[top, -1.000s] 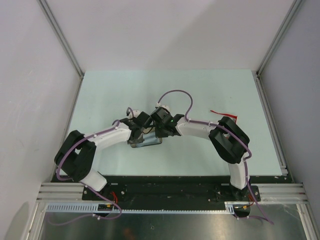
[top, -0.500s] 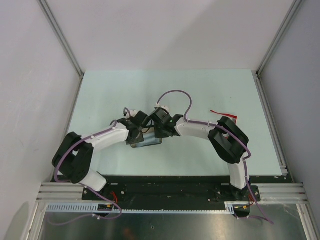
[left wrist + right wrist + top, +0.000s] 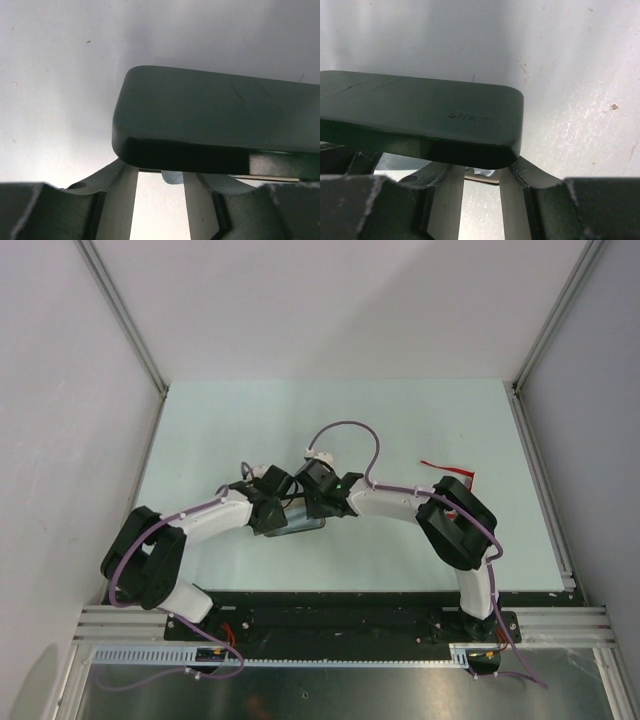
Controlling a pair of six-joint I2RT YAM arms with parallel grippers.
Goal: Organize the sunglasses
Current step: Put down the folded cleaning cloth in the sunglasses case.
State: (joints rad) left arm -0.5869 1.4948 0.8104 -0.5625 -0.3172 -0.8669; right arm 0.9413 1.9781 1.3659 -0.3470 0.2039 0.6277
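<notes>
Case lid overhangs left tool and right tool, both narrow-gapped, grip unclear; a slip could snap it shut with sunglasses outside.

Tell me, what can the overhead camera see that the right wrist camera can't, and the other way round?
Only the top view shows the whole scene. The left arm and right arm meet mid-table, with the pale green table around them. The thin red-framed sunglasses lie to the right, partly behind the right arm.

Only the right wrist view shows faint embossed lettering on a lid. It also shows the right end effector close up, its fingers at the lid's near edge.

Both show the black oblong rounded case.
</notes>
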